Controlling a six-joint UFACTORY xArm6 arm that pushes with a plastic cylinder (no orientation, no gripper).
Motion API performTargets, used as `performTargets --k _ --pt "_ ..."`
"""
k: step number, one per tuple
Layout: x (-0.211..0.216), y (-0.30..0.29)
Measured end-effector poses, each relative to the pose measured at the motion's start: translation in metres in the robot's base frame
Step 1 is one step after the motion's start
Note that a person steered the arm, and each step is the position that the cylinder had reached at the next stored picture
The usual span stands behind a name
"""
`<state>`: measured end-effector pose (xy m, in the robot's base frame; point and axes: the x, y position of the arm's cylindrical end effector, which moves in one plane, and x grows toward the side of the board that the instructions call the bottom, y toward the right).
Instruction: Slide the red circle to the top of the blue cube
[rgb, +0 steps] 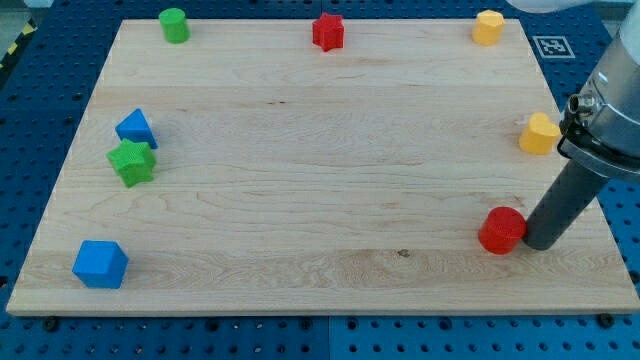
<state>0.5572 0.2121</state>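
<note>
1. Wooden board (320, 150) on a blue pegboard bench fills the frame; its middle holds no blocks.
2. Rig has no gripper, so nothing to spread or pinch: only a dark rod. My tip (540, 244) sits at the lower right of the frame, touching or just beside the right flank of the red circle (501, 231).
3. Target: blue cube (100, 264) at the lower left of the frame, well apart from the red circle, about two thirds of the board width away.
4. Other blocks: blue triangle (135, 128) and green star (132, 162) touching each other at mid left, above the cube; green cylinder (174, 25) upper left; red star (328, 31) top centre; yellow hexagon (488, 27) upper right; yellow heart (539, 134) at right edge.
5. Judgement: tip is on the correct side for a leftward push. Goal spot is the gap between the green star and the cube, which looks tight.
6. Method: push leftward with a slight upward bias, keeping the tip centred behind the circle; round blocks tend to slip off line, so correct early.
7. Risk: overshoot would nudge the green star or the cube. Slow near the end.
</note>
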Motion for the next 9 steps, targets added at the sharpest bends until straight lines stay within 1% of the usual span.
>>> performTargets --k 1,3,4,7,8,9 --pt "-0.006 -0.010" --pt "-0.007 -0.074" --pt "-0.008 -0.115" --pt "-0.012 -0.263" --pt "-0.011 -0.292" --pt "0.000 -0.294"
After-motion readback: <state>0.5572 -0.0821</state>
